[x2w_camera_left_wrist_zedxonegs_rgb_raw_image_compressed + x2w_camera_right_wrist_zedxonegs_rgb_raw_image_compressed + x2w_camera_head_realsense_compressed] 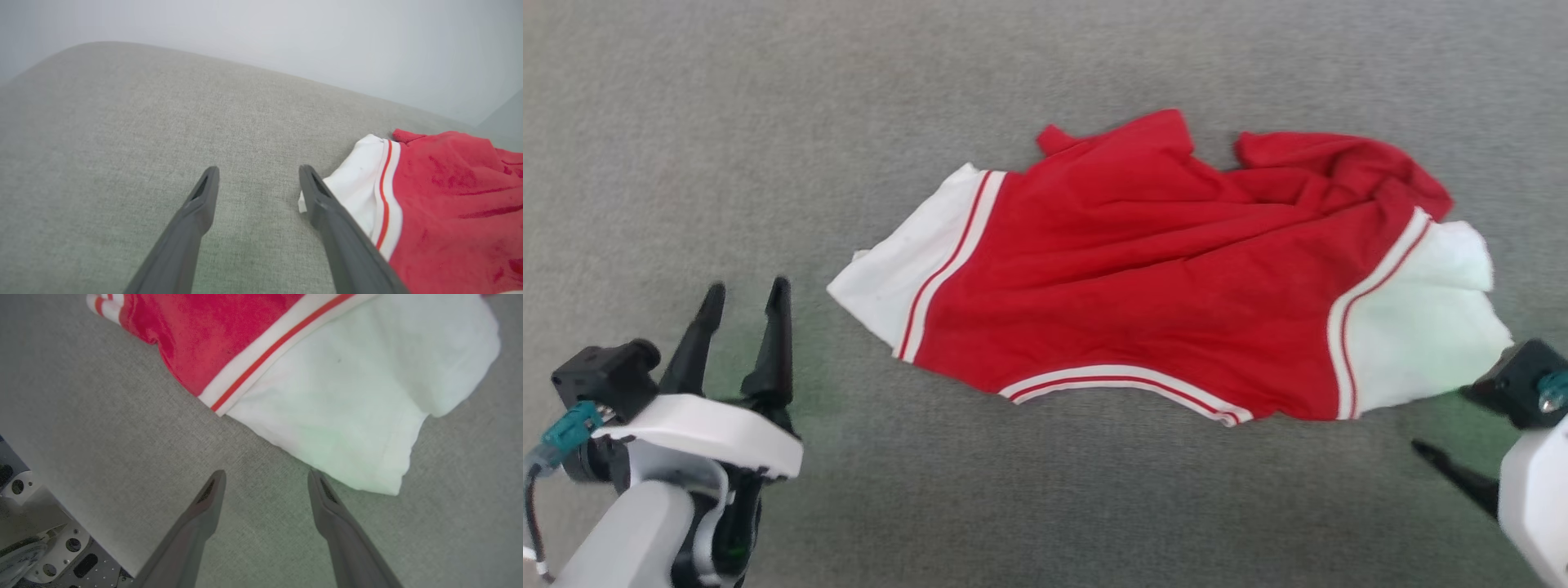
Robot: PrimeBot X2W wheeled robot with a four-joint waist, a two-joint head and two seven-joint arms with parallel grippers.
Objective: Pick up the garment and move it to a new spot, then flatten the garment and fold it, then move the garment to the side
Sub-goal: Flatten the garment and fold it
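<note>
The garment, a red T-shirt with white sleeves and striped trim, lies spread but wrinkled on the grey fabric surface, its top right part bunched. My left gripper stands open at the lower left, apart from the left white sleeve. In the left wrist view the left gripper holds nothing, and the sleeve lies just beside its right finger. My right gripper is open and empty, just short of the right white sleeve. One of its fingers shows at the lower right of the head view.
The grey surface stretches wide on all sides of the garment. In the left wrist view its far edge curves away before a pale wall. In the right wrist view the near edge of the surface and a part of the robot's metal base lie at the lower left.
</note>
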